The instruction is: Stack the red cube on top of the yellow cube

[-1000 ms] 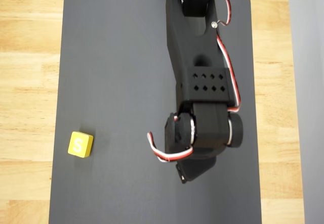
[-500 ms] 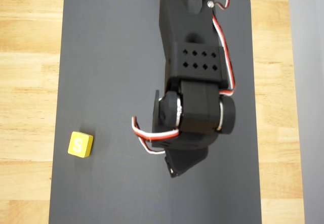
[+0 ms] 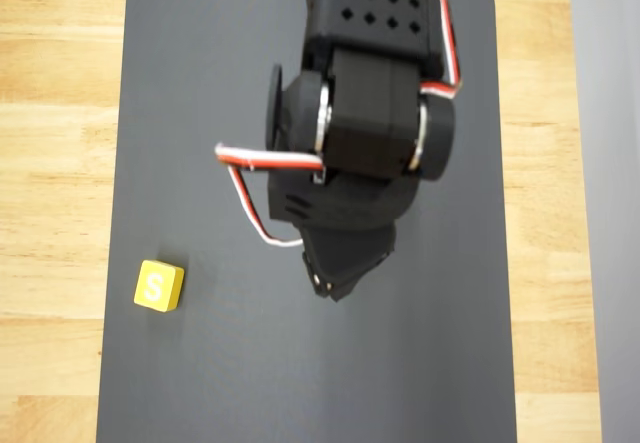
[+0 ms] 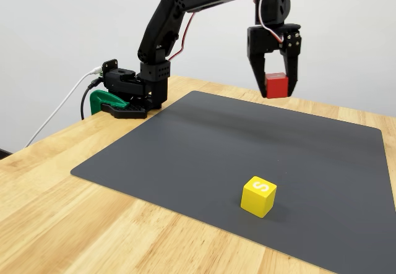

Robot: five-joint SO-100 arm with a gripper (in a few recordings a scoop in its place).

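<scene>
In the fixed view my black gripper (image 4: 276, 87) hangs high above the far part of the dark mat, shut on the red cube (image 4: 276, 85), which is held clear of the surface. From overhead the gripper (image 3: 335, 283) points down and its body hides the red cube. The yellow cube (image 3: 159, 285) with a white "S" on top rests on the mat near its lower left in the overhead view, well to the left of the gripper. It shows in the fixed view as the yellow cube (image 4: 258, 195), near the mat's front edge.
A dark grey mat (image 3: 200, 113) covers most of the wooden table (image 3: 55, 163). The arm's base (image 4: 130, 91) is clamped at the table's far left edge in the fixed view, with cables running off it.
The arm has pulled back toward the top of the overhead picture and risen, and the gripper tip has shifted left, toward the yellow cube's side. The yellow cube has not moved.
</scene>
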